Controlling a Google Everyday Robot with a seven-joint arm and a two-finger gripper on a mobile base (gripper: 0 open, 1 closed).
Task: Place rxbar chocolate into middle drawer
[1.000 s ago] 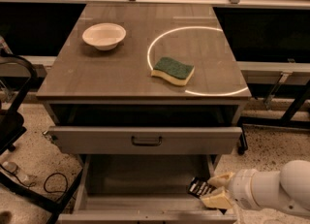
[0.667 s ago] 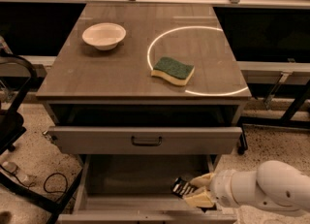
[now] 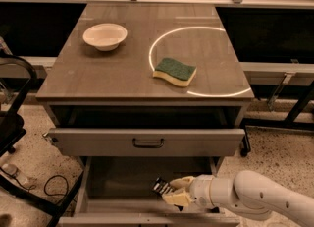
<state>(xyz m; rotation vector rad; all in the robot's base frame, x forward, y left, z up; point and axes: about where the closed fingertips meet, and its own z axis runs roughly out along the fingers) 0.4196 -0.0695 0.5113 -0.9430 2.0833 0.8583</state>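
The rxbar chocolate point(image 3: 160, 186), a small dark bar with pale lettering, is held at the tips of my gripper point(image 3: 172, 191). The gripper is shut on the bar and reaches in from the lower right. It holds the bar inside the open middle drawer point(image 3: 113, 182), just above the bare floor near the drawer's middle. The drawer is pulled out at the bottom of the cabinet and shows as a deep tray. My white arm point(image 3: 255, 199) covers the drawer's right part.
Above the tray, a drawer with a flat front and dark handle point(image 3: 148, 143) is pulled out slightly. On the cabinet top lie a green-and-yellow sponge point(image 3: 175, 70) and a white bowl point(image 3: 105, 36). A black chair frame point(image 3: 14, 118) stands at the left.
My gripper has moved left with the bar, from the drawer's right side toward its middle.
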